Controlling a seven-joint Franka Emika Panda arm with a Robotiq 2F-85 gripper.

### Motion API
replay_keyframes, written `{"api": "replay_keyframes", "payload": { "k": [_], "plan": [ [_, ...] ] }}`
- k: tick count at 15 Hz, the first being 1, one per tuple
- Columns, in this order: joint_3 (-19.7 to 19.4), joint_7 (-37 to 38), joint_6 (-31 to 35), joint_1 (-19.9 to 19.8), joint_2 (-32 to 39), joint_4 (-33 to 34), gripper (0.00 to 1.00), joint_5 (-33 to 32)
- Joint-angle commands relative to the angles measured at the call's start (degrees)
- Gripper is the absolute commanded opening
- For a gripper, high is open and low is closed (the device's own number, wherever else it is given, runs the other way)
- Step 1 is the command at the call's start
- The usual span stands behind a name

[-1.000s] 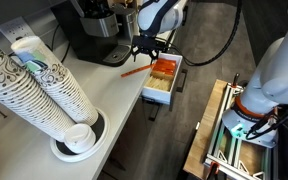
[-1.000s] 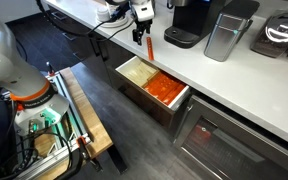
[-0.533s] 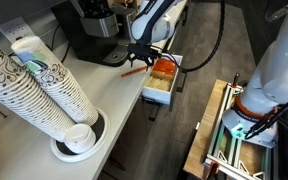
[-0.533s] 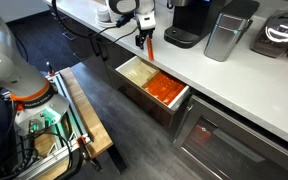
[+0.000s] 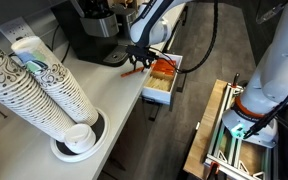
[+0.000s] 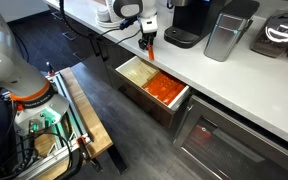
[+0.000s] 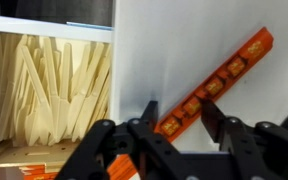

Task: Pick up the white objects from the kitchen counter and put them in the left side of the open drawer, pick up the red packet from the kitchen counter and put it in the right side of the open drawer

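— Where's the packet (image 7: 229, 68)?
— Flat on the counter (image 7: 164, 40), just beside the drawer (image 6: 142, 98), lying slantwise to its edge.
— And the gripper (image 7: 181, 115)?
— Down over the packet's end nearer the drawer, jaws parted, one finger on either side. Whether they touch it, I can't tell.
— The drawer?
— Open, with pale yellow wooden cutlery in one section and orange packets (image 6: 162, 88) in the next.
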Motion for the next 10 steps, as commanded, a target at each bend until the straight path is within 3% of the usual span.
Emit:
{"api": "replay_keyframes", "payload": {
  "k": [1,3,6,7,10],
  "plan": [
    [-0.87,1.73,1.18,0.49,1.28,0.55,0.19,0.18],
    [-1.29,2.54,0.94,0.47,1.09,0.59,0.07,-0.41],
    [-1.86,3.57,1.23,0.41,0.74,0.40,0.00,-1.19],
    [-2.08,3.73,1.26,0.36,0.56,0.26,0.06,-1.28],
    [-3.04,4.61,1.39,0.20,-0.66,-0.51,0.06,-1.81]
  ]
}}
